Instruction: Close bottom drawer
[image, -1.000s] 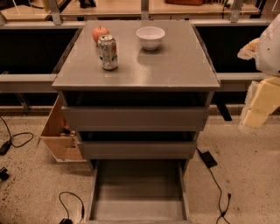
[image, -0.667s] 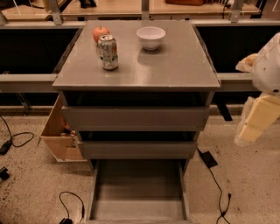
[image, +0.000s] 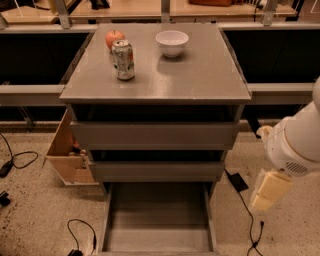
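At the grey cabinet's (image: 200, 75) foot the bottom drawer (image: 157, 220) stands pulled out, a wide shallow grey tray. Above it are two taller drawers (image: 155, 135); on top, one can (image: 123, 60), one apple (image: 114, 38), one bowl (image: 172, 42). The gripper (image: 269, 190) hangs to the cabinet's right (spread or closed, I cannot tell).

I note the bottom drawer (image: 157, 220) open, pulled toward camera; claw (image: 269, 191) hangs low at right, apart from the cabinet (image: 200, 75).

Speckled floor (image: 35, 215), wooden benches (image: 130, 9) behind
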